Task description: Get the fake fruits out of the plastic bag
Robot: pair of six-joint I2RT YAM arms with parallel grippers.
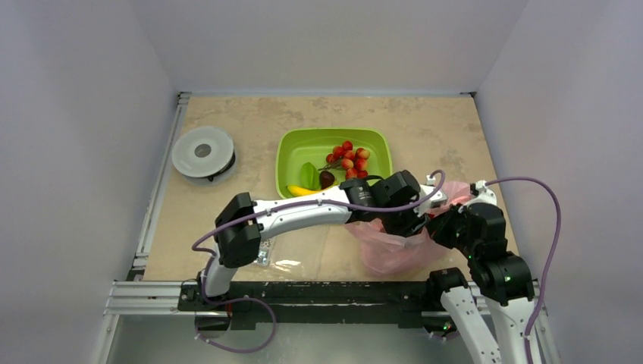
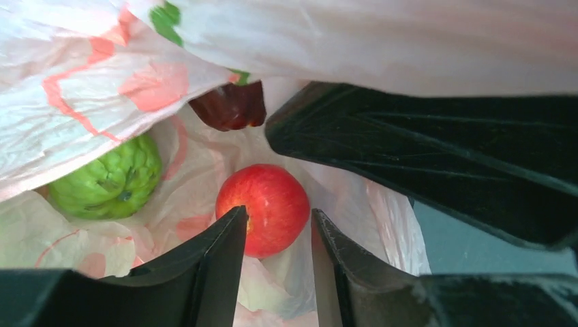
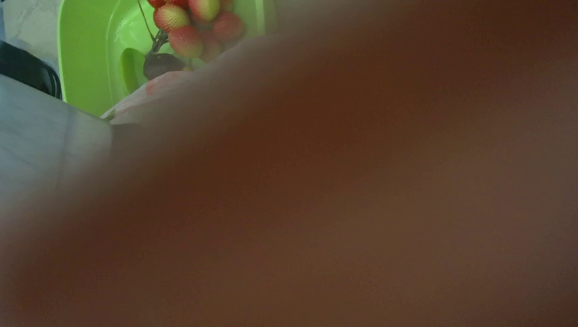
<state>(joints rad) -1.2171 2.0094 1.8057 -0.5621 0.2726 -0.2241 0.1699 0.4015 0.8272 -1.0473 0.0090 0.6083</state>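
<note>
Red glossy fake fruit (image 2: 262, 204), deep inside the thin pink plastic bag (image 2: 82, 82), looks light, hard and slippery, so my left claw (image 2: 278, 221), spread open astride it, should pinch its widest middle; whether my right claw (image 1: 449, 220) grips, I cannot tell

Thin crinkly plastic bag (image 2: 88, 82), glossy red fruit (image 2: 269, 204) — probably plastic

Three pieces in the one pink bag (image 1: 390, 254): one red fruit (image 2: 262, 208), one green fruit (image 2: 105, 178), one maroon fruit (image 2: 228, 105). And in the single green tray (image 1: 288, 148), four: one banana (image 1: 301, 191), one green piece (image 1: 308, 175), one dark fruit (image 1: 327, 179), one berry cluster (image 1: 349, 158).
</note>
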